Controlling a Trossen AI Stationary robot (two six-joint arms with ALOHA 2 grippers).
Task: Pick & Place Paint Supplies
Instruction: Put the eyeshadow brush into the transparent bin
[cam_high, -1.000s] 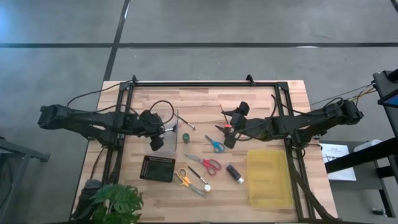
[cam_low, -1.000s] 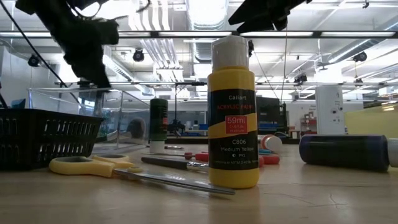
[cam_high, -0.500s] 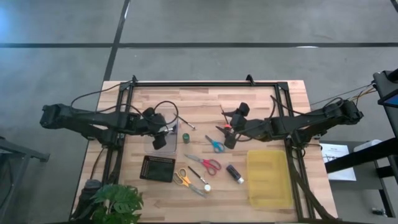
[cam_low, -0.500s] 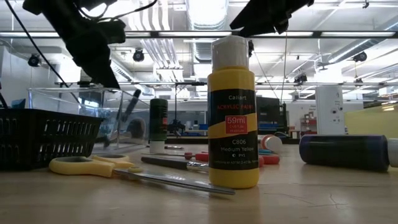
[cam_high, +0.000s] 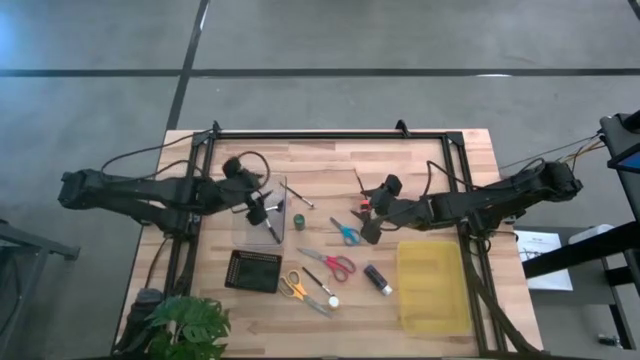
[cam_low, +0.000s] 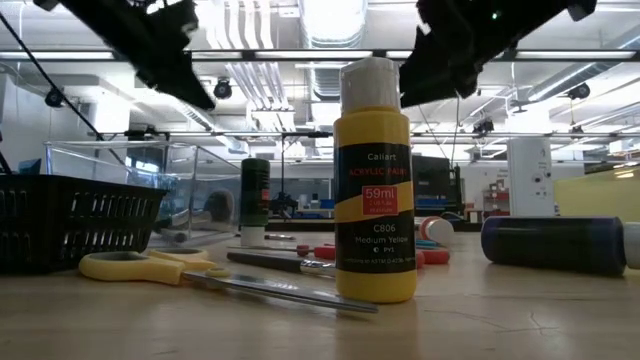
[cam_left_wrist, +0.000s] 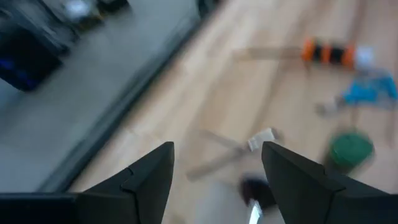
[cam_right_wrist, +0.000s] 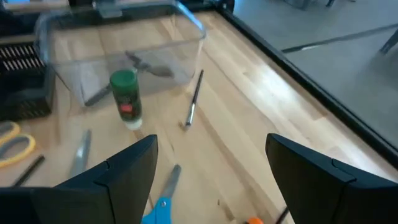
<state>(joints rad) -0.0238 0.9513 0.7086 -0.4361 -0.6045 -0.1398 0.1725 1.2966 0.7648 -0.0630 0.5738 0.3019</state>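
My left gripper (cam_high: 262, 207) is open and empty above a clear box (cam_high: 266, 212); its wrist view (cam_left_wrist: 217, 149) shows its spread fingers over the wood. A thin brush (cam_high: 272, 230) lies inside the box. My right gripper (cam_high: 371, 229) is open and empty above the table, near the blue scissors (cam_high: 346, 233). Its wrist view (cam_right_wrist: 211, 140) looks toward the green pot (cam_right_wrist: 124, 96), which stands on its cap, and a second brush (cam_right_wrist: 194, 96), which lies flat on the wood. Red scissors (cam_high: 335, 263) and yellow scissors (cam_high: 293, 287) lie nearer the front edge.
A black square tray (cam_high: 253, 270) stands at the front left and a yellow bin (cam_high: 432, 285) at the front right. A dark bottle (cam_high: 378, 279) lies beside the bin. A yellow paint bottle (cam_low: 375, 180) stands upright near the front edge. A small orange item (cam_left_wrist: 326, 51) lies near my right gripper.
My left gripper has risen and gone toward the table's far edge. The brush that slanted below it in the clear box now lies flat on the box's floor. My right gripper has come lower.
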